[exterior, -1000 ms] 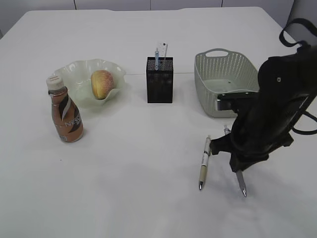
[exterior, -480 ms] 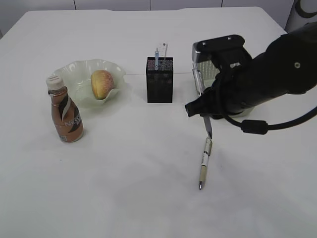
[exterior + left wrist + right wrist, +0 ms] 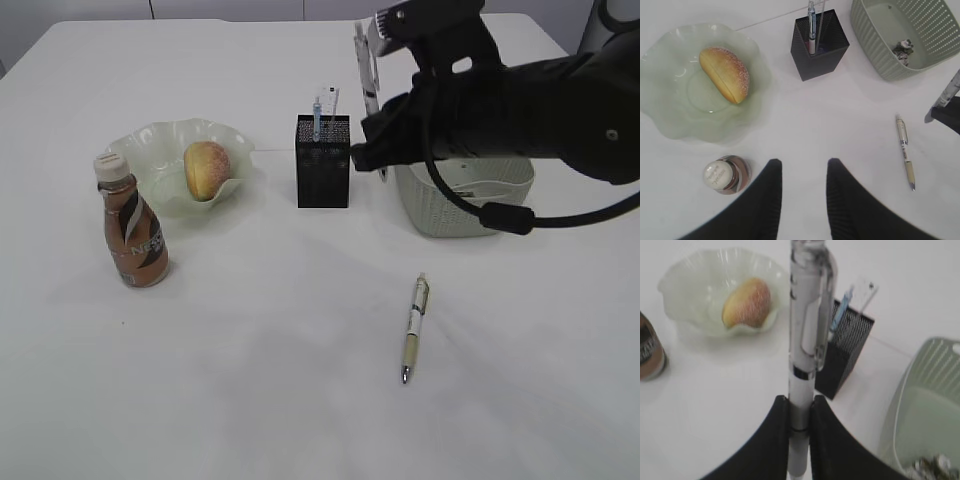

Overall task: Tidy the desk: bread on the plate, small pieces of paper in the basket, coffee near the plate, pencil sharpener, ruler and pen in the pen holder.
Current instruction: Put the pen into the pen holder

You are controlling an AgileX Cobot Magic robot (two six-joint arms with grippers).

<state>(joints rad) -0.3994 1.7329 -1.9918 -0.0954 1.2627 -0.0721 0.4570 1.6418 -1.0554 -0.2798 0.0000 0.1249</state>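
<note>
The right claw (image 3: 799, 415) is pinching a grey and clear pen (image 3: 807, 335) between its two black fingers. The pen stands almost straight up, with its clip end on top. In the exterior view this claw hangs in the air just to the 3 o'clock side of the square black mesh pen holder (image 3: 323, 161), in front of the grey-green plastic basket with holes in its sides (image 3: 462, 208).

The pen holder sits in the middle of the big white desk (image 3: 250, 360). A blue pen (image 3: 317, 117) and a short clear plastic ruler (image 3: 329, 103) stick out of its top.

At 9 o'clock from the pen holder is the pale green glass plate with a wavy rim (image 3: 155, 150). The golden-brown oval bread (image 3: 204, 169) lies on it. The brown coffee bottle with a white cap (image 3: 131, 232) stands upright just beside the plate, at about 7 o'clock from it.

A cream and white pen with a silver tip (image 3: 413, 327) lies flat on the desk at about 5 o'clock from the pen holder.

Small bits of crumpled paper (image 3: 903, 47) sit inside the basket.

The left claw (image 3: 802, 187) hangs above the desk with its fingers spread apart and nothing between them.
</note>
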